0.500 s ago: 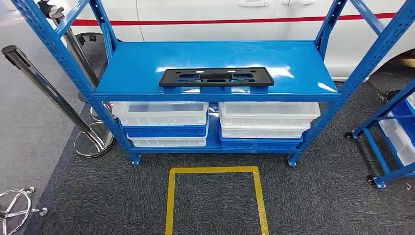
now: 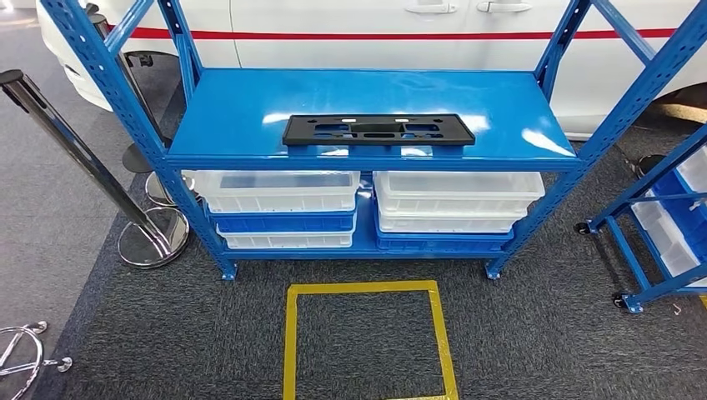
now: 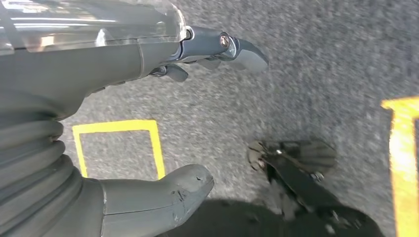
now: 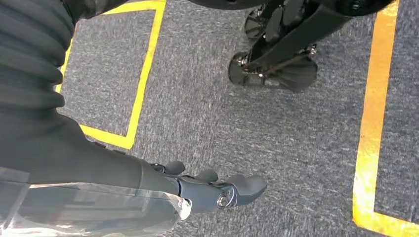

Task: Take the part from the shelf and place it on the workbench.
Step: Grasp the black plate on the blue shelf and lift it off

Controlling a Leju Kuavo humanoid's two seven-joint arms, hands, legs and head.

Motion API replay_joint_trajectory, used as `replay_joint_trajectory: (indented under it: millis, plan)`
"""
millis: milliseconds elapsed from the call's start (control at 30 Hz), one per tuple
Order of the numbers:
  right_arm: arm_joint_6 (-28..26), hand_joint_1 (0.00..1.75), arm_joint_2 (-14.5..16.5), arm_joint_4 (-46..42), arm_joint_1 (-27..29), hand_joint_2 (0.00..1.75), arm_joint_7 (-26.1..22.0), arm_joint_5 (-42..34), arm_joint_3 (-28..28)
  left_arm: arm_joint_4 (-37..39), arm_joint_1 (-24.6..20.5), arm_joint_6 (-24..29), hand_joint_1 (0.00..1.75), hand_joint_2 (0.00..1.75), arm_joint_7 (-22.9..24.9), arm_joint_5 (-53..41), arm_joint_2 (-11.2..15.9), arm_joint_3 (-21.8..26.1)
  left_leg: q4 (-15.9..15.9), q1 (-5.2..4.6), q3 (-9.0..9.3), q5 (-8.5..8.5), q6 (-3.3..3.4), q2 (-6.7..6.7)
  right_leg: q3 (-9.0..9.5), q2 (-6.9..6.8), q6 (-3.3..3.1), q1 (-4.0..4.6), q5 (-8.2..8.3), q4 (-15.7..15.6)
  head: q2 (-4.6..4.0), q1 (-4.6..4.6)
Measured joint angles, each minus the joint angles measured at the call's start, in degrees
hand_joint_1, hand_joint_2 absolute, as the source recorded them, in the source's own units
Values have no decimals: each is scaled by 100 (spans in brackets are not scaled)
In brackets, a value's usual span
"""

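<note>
The part [image 2: 378, 130] is a flat black plastic plate with cut-outs, lying lengthwise near the front edge of the blue shelf [image 2: 242, 108], on its top board, straight ahead in the head view. Both arms hang down beside me, well away from it. My left hand [image 3: 89, 74] is over the grey carpet with its thumb [image 3: 158, 197] and fingers [image 3: 222, 47] apart, holding nothing. My right hand [image 4: 148, 182] is the same, its fingers [image 4: 237, 190] stretched out over the carpet and nothing in it.
White and blue bins [image 2: 283, 200] fill the shelf's lower level. A yellow tape square [image 2: 367, 342] marks the carpet in front of it. A chrome stanchion [image 2: 92, 167] leans at the left, a second blue wheeled rack [image 2: 659, 225] is at the right, and a white car [image 2: 375, 25] stands behind.
The whole picture has shifted slightly, so the camera moved: the part sits a little more to the right and the right rack is farther from the edge. The part lies as before.
</note>
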Motion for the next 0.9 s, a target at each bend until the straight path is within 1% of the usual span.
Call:
replay_joint_trajectory:
  millis: [33, 67, 100, 133, 167, 233, 267, 300, 333, 367, 400, 433, 467, 500, 533, 567, 600, 633, 700, 733, 767, 800, 833, 867, 900]
  plan:
    - [-18, 0, 12, 27, -45, 175, -69, 121, -143, 23, -34, 31, 0, 175, -56, -24, -29, 21, 5, -8, 12, -7, -5, -2, 183, 0, -36, 10, 219, -389, 0, 0]
    - [-40, 0, 21, 51, -103, 175, -142, 236, -283, 45, -69, 65, 0, 175, -115, -44, -57, 42, 17, -26, 15, -20, -21, -2, 360, -2, -74, 30, 376, -775, 0, -1]
    - [-73, 0, 33, 71, -172, 175, -217, 345, -418, 65, -106, 102, 0, 175, -173, -58, -81, 64, 26, -38, 10, -30, -40, 0, 489, -3, -106, 50, 478, -1072, 0, -2]
    - [-117, 0, 47, 90, -247, 175, -291, 448, -550, 86, -147, 145, 0, 175, -232, -71, -103, 90, 33, -45, 0, -38, -64, 3, 551, -3, -129, 69, 507, -1228, 0, -2]
    - [-172, 0, 62, 109, -323, 175, -358, 542, -681, 106, -189, 191, 0, 175, -290, -83, -120, 118, 34, -49, -8, -40, -90, 6, 558, -3, -143, 86, 492, -1266, 0, -3]
    - [-299, 0, 107, 152, -473, 175, -490, 735, -952, 146, -269, 287, 0, 175, -405, -116, -146, 176, 45, -43, -4, -56, -145, 8, 565, -2, -186, 66, 519, -1308, 0, -2]
    - [-363, 0, 131, 173, -543, 175, -555, 831, -1088, 163, -301, 337, 0, 175, -463, -133, -156, 205, 118, -39, -30, -113, -178, 7, 575, -7, -217, 48, 534, -1335, 0, -3]
    - [-430, 0, 153, 192, -612, 175, -621, 928, -1217, 183, -331, 385, 0, 175, -518, -150, -166, 232, 286, -33, -103, -226, -212, 6, 582, -14, -247, 27, 549, -1361, 0, -4]
    - [-495, 0, 177, 213, -678, 175, -690, 1025, -1346, 205, -357, 434, 0, 175, -576, -165, -177, 260, 589, -14, -246, -399, -246, 5, 584, -22, -267, 19, 558, -1371, 0, -5]
    - [-561, 0, 190, 233, -740, 175, -762, 1119, -1471, 228, -382, 485, 0, 175, -633, -183, -189, 285, 975, 1, -436, -591, -279, 6, 577, -25, -279, 18, 558, -1370, 0, -5]
    - [-620, 0, 204, 255, -800, 175, -840, 1211, -1592, 252, -403, 536, 0, 175, -688, -206, -200, 304, 1351, 20, -624, -740, -306, 6, 571, -29, -282, 18, 557, -1365, 0, -5]
    - [-675, 0, 218, 278, -858, 131, -930, 1300, -1707, 274, -421, 591, 0, 175, -741, -237, -207, 320, 1608, 37, -758, -795, -329, 7, 569, -29, -282, 17, 554, -1358, 0, -5]
    - [-719, 0, 228, 297, -914, 87, -1027, 1379, -1804, 290, -434, 641, 0, 175, -787, -279, -213, 328, 1638, 51, -786, -723, -345, 8, 569, -26, -278, 12, 550, -1349, 0, -5]
    - [-753, 0, 238, 312, -970, 44, -1130, 1450, -1880, 303, -450, 684, 0, 131, -827, -330, -215, 333, 1439, 64, -707, -547, -355, 8, 570, -21, -268, 5, 542, -1335, 0, -5]
    - [-783, 0, 248, 324, -1029, 44, -1230, 1512, -1937, 314, -469, 714, 0, 87, -858, -383, -216, 336, 1075, 76, -548, -316, -360, 10, 572, -14, -252, -4, 531, -1317, 0, -4]
    - [-813, 0, 256, 332, -1089, 87, -1324, 1568, -1976, 325, -488, 730, 0, 44, -878, -430, -216, 336, 690, 80, -379, -143, -358, 12, 569, -8, -229, -5, 517, -1296, 0, -4]
    - [-857, 0, 262, 338, -1151, 131, -1425, 1626, -2001, 335, -511, 736, 0, 0, -888, -464, -216, 336, 384, 76, -252, -29, -337, 8, 560, -3, -200, 1, 504, -1273, 0, -3]
    - [-912, 0, 267, 343, -1218, 175, -1556, 1691, -2016, 344, -533, 733, 0, 0, -888, -486, -216, 336, 202, 68, -184, 19, -309, 4, 549, -2, -166, 12, 500, -1260, 0, -2]
    - [-1030, 0, 280, 345, -1381, 87, -1915, 1836, -1997, 355, -571, 678, 0, 0, -878, -520, -218, 336, 129, 47, -183, 26, -229, -5, 529, 3, -94, 23, 519, -1263, 0, -1]
    - [-1078, 0, 291, 340, -1483, 44, -2120, 1899, -1958, 356, -584, 618, 0, 0, -877, -533, -218, 337, 111, 51, -184, 48, -185, 0, 520, 8, -62, 13, 523, -1265, 0, -3]
    - [-1116, 0, 306, 326, -1601, 44, -2309, 1948, -1905, 358, -602, 544, 0, 0, -882, -543, -217, 338, 88, 54, -181, 70, -139, 7, 497, 12, -36, 3, 492, -1222, 0, -2]
    - [-1166, 0, 327, 304, -1738, 87, -2474, 1987, -1840, 360, -628, 468, 0, 0, -885, -544, -216, 339, 63, 59, -179, 95, -95, 14, 430, 16, -17, -4, 399, -1084, 0, -2]
    - [-1226, 0, 365, 273, -1886, 131, -2593, 2008, -1764, 360, -666, 396, 0, 0, -879, -548, -216, 341, 46, 61, -181, 115, -61, 21, 306, 18, -6, -7, 245, -823, 0, 0]
    - [-1278, 0, 418, 234, -2043, 175, -2671, 2012, -1674, 360, -714, 330, 0, 0, -873, -556, -216, 342, 44, 51, -191, 125, -42, 24, 131, 17, 2, -4, 63, -460, 0, 1]
    - [-1316, 0, 486, 187, -2199, 175, -2715, 2006, -1567, 360, -762, 269, 0, 0, -875, -571, -216, 342, 47, 41, -201, 131, -30, 25, -61, 18, 5, -3, -96, -73, 0, 1]
